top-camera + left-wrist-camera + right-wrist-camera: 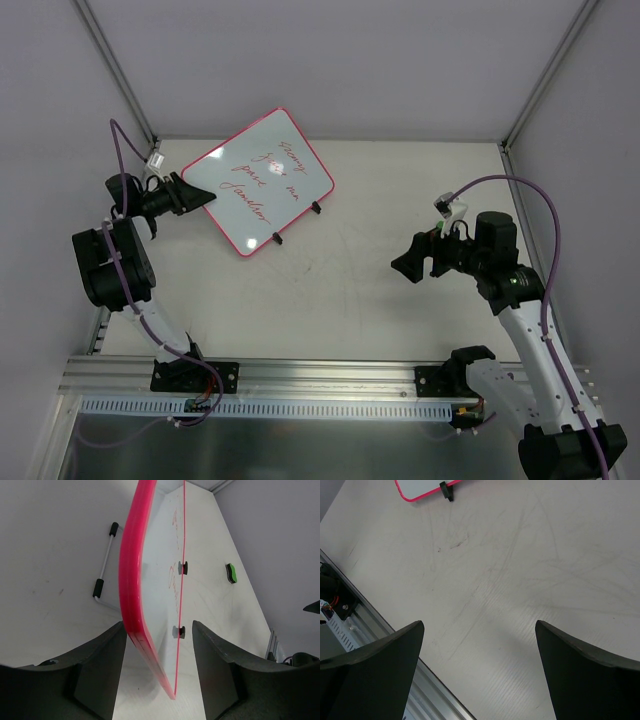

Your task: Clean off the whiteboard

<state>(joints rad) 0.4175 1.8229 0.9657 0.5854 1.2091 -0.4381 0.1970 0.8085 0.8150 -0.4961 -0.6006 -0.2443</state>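
Observation:
The whiteboard [260,180], white with a pink-red rim and red handwriting, stands tilted at the back left of the table. Two black clips [316,208] sit on its lower edge. My left gripper [205,200] is at the board's left corner. In the left wrist view the pink rim [132,580] passes edge-on between the fingers of the left gripper [159,630], close to the left finger, with a gap to the right one. My right gripper [410,268] hangs wide open over bare table, and in its wrist view the right gripper [480,625] holds nothing; a corner of the whiteboard [420,487] shows at the top.
A small green eraser block [231,573] lies on the table beyond the board. A wire stand with black tips [105,560] shows behind the board. An aluminium rail [300,375] runs along the near edge, and walls close in the table at back and sides.

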